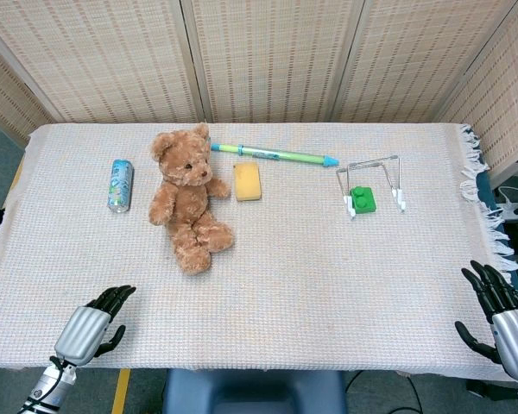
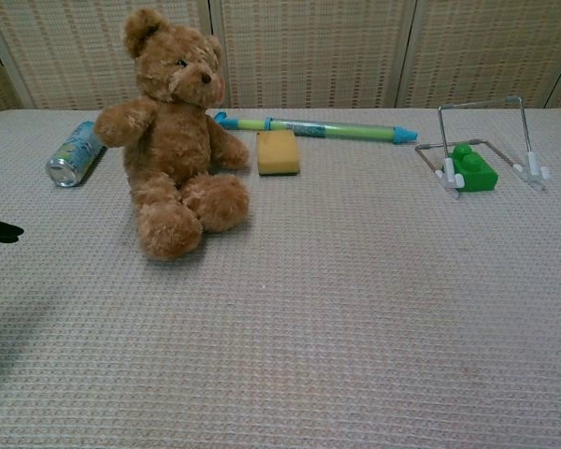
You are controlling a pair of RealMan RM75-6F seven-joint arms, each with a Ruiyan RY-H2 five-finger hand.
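Nearby, a plush brown teddy bear (image 1: 186, 197) sits on woven cloth (image 1: 328, 276); left hand (image 1: 93, 328) and right hand (image 1: 499, 312) both released, holding nothing.

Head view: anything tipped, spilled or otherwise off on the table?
Only the can: it lies on its side left of the teddy bear, with no spill visible. The green block sits inside the wire stand. Both hands, left and right, hold nothing.
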